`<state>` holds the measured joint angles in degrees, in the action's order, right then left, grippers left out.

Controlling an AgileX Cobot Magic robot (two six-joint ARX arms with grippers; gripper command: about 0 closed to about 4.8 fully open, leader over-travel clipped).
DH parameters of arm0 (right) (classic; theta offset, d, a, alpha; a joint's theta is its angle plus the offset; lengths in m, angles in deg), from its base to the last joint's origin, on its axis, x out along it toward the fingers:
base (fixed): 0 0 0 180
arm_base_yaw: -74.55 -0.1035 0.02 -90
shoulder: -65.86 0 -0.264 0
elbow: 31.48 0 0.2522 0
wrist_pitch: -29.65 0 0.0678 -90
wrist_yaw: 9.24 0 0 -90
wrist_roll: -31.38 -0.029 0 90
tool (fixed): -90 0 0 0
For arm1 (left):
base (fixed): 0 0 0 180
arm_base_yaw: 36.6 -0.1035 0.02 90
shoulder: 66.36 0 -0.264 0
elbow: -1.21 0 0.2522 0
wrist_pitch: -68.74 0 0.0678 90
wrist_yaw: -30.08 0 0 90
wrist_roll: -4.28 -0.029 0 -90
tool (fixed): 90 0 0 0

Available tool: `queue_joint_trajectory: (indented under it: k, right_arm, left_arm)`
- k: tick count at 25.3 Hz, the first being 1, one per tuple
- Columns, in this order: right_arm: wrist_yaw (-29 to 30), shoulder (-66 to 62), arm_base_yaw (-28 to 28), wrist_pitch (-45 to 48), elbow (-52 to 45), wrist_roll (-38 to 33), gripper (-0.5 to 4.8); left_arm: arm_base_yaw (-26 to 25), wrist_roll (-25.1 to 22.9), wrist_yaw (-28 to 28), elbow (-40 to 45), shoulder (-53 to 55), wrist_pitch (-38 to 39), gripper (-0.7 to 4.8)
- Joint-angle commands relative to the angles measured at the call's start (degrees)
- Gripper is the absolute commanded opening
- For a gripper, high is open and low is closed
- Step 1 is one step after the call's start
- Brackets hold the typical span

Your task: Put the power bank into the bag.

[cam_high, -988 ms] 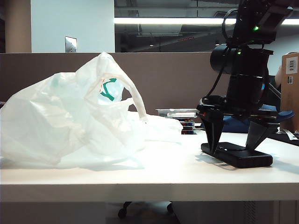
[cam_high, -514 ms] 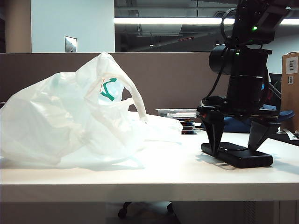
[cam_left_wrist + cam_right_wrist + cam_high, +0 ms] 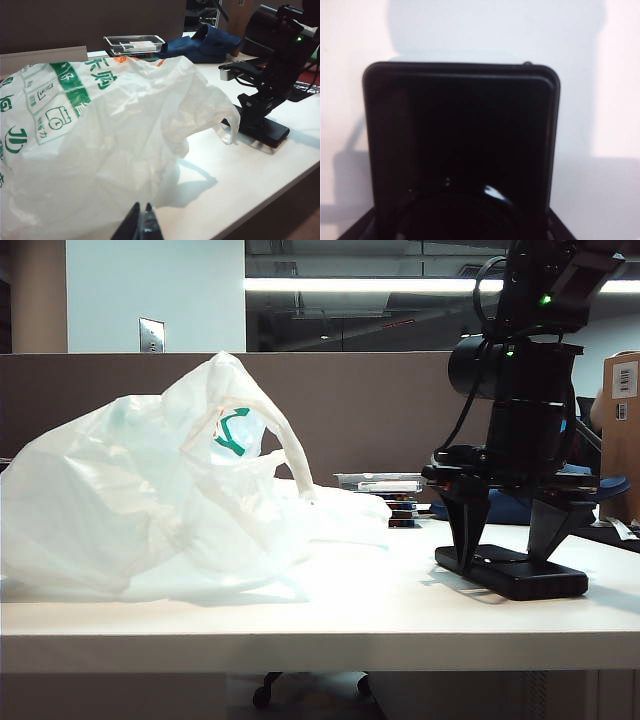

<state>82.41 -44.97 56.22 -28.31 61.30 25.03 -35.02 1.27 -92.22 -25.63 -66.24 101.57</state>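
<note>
The power bank (image 3: 525, 580) is a flat black slab lying on the white table at the right; it also shows in the left wrist view (image 3: 265, 131) and fills the right wrist view (image 3: 460, 125). My right gripper (image 3: 505, 558) points down over it, one finger against each long side, closed in on the slab, which rests on the table. Its fingers barely show at the corners of the right wrist view. The bag (image 3: 150, 500), translucent white with a green logo, lies crumpled on the left. My left gripper (image 3: 142, 206) is shut and empty, just in front of the bag (image 3: 100, 140).
Dark blue sandals (image 3: 210, 42) and a clear plastic case (image 3: 134, 44) lie at the back of the table, behind the bag. A cardboard box (image 3: 622, 420) stands at the far right. A brown partition (image 3: 380, 410) closes the back; the table's front edge (image 3: 320, 635) is near.
My right gripper's fingers have drawn in against the power bank, and the slab has slid slightly to the right. The bag and left gripper have not moved.
</note>
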Motion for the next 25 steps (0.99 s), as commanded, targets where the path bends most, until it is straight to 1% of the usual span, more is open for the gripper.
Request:
queue_joint_trajectory:
  k: [1, 4, 6, 7, 8, 9, 11, 13, 14, 16, 17, 18, 20, 25]
  right_arm:
    - [-0.24, -0.92, 0.00, -2.45, -0.66, -0.11, 2.38]
    - [-0.24, -0.79, 0.00, -2.69, -0.57, -0.11, 2.38]
    - [-0.24, -0.55, 0.00, -2.69, -0.55, -0.11, 2.38]
    - [-0.24, -0.26, 0.00, -2.58, -0.52, -0.09, 2.38]
    - [-0.24, -0.13, 0.00, -2.67, -0.35, -0.09, 2.38]
    - [-0.24, 0.04, 0.00, -2.95, 0.17, -0.09, 2.38]
    - [-0.24, 0.15, 0.00, -3.87, 1.60, -0.09, 2.38]
    - [-0.24, 0.26, 0.00, -4.59, 3.06, -0.09, 2.38]
    - [-0.24, 0.39, 0.00, -4.76, 3.43, -0.09, 2.38]
    - [-0.24, 0.83, 0.00, -5.05, 4.15, -0.07, 2.38]
    - [-0.26, 1.25, 0.02, -5.03, 4.15, -0.07, 2.38]
    - [-0.24, 1.55, 0.04, -5.01, 4.15, -0.07, 2.38]
    - [-0.24, 2.10, 0.04, -4.94, 4.15, -0.07, 2.38]
    - [-0.22, 3.26, 0.04, -5.03, 4.17, -0.07, 2.38]
  left_arm:
    - [0.07, 0.02, 0.13, -0.26, 0.00, -2.10, -0.04]
    - [0.07, 0.02, 0.13, -0.26, 0.00, -2.58, 0.05]
    - [0.07, 0.02, 0.11, -0.26, 0.00, -2.93, 0.58]
    - [0.09, 0.02, 0.04, -0.28, 0.00, -4.00, 1.21]
    - [0.09, 0.02, 0.00, -0.28, 0.00, -5.16, 1.45]
    - [0.07, 0.02, 0.00, -0.28, 0.00, -7.52, 1.54]
    - [0.07, 0.02, 0.00, -0.31, 0.00, -11.28, 1.54]
    - [0.07, 0.04, -0.02, -0.37, 0.00, -13.07, 1.59]
    - [0.07, 0.17, -0.07, -0.37, 0.00, -13.55, 1.76]
    - [0.07, 1.18, -0.07, -0.39, 0.00, -15.41, 2.33]
    - [0.07, 2.25, -0.04, -0.39, 0.00, -16.92, 2.89]
    - [0.07, 2.64, -0.04, -0.39, 0.00, -18.16, 3.00]
    - [0.07, 3.58, -0.07, -0.42, 0.02, -20.06, 3.01]
    - [0.07, 3.72, -0.04, -4.04, 2.86, -19.96, 3.06]
